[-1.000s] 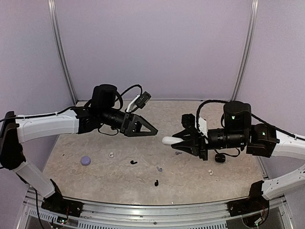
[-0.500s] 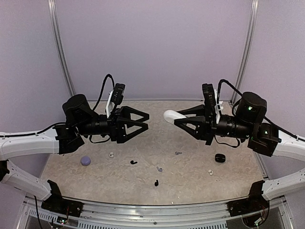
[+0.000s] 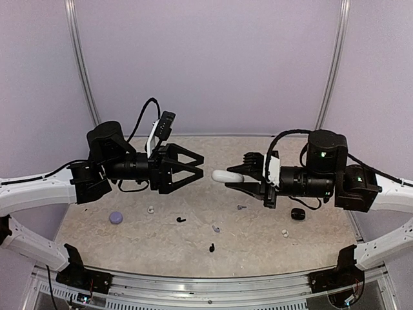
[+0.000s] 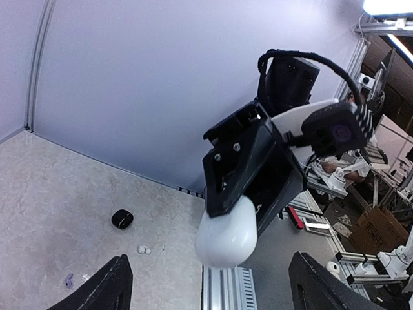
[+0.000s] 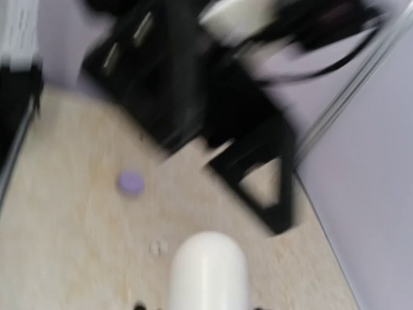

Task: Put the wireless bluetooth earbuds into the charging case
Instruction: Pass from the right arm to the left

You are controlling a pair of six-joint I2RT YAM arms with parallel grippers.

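My right gripper is shut on the white charging case and holds it in the air over the middle of the table, pointing left. My left gripper is open and empty, facing the case a short gap to its left. In the left wrist view the white case hangs between my open fingers. The right wrist view is blurred and shows the case. Earbuds lie on the table: white, black, lavender, black, white.
A lavender case lies at the left of the table and a black case at the right, below my right arm. Another small earbud lies under the right gripper. Walls close the back and sides.
My right gripper has moved up and left with the white case. My left gripper has moved up and stays open.
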